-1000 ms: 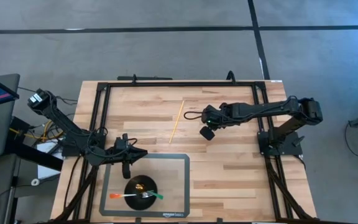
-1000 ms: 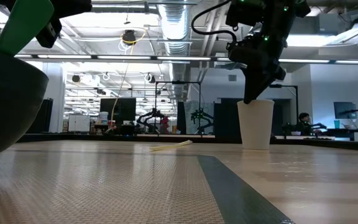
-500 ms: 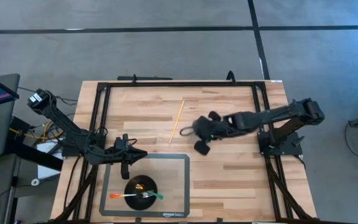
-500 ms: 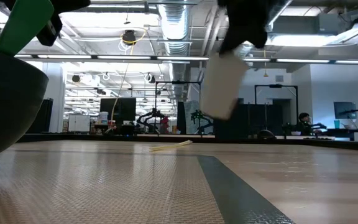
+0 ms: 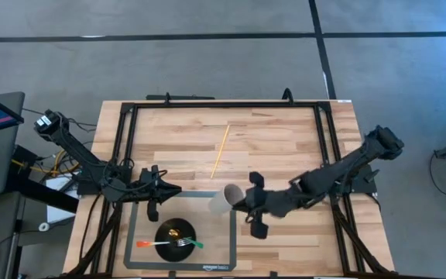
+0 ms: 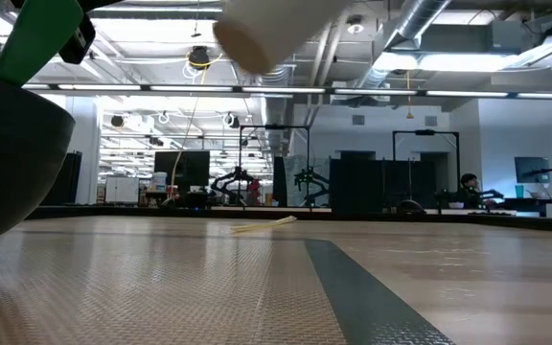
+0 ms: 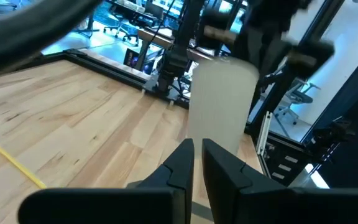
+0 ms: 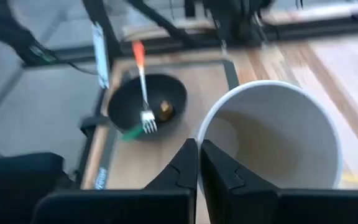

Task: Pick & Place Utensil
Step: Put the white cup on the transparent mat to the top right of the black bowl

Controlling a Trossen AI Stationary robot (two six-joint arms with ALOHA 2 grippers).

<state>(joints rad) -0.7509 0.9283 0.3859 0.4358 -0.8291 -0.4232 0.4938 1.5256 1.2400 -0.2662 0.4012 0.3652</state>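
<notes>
A white paper cup [image 5: 223, 199] hangs tipped on its side above the far right corner of the grey mat [image 5: 221, 249], held by my right gripper [image 5: 243, 204], which is shut on it. The low view shows the cup [image 6: 271, 29] high in the air. A black bowl [image 5: 169, 229] stands on the mat. An orange-handled fork [image 5: 161, 244] lies across the bowl, and a green handle [image 5: 198, 245] sticks out of it. My left gripper [image 5: 175, 191] is shut and hovers over the mat's far left corner, holding nothing. A yellow stick [image 5: 221, 151] lies flat on the wood farther back. My right gripper holds the cup by its rim [image 8: 201, 138], one finger inside the mouth and one outside the wall. It comes at the cup from the table's right side. The cup is lifted clear and tipped, bottom toward the left arm, mouth toward the wrist camera.
The table frame's black rails [image 5: 223, 105] run along the far edge and both sides. The bowl [image 8: 143, 99] and fork [image 8: 143, 93] lie beyond the cup in the right wrist view. Bare wood [image 5: 285, 155] spreads over the table's far and right parts.
My right gripper has lifted the cup off the wood at the table's far right middle and carried it toward the near left, up to the mat. The cup has gone from upright to tipped on its side. The left arm has kept still.
</notes>
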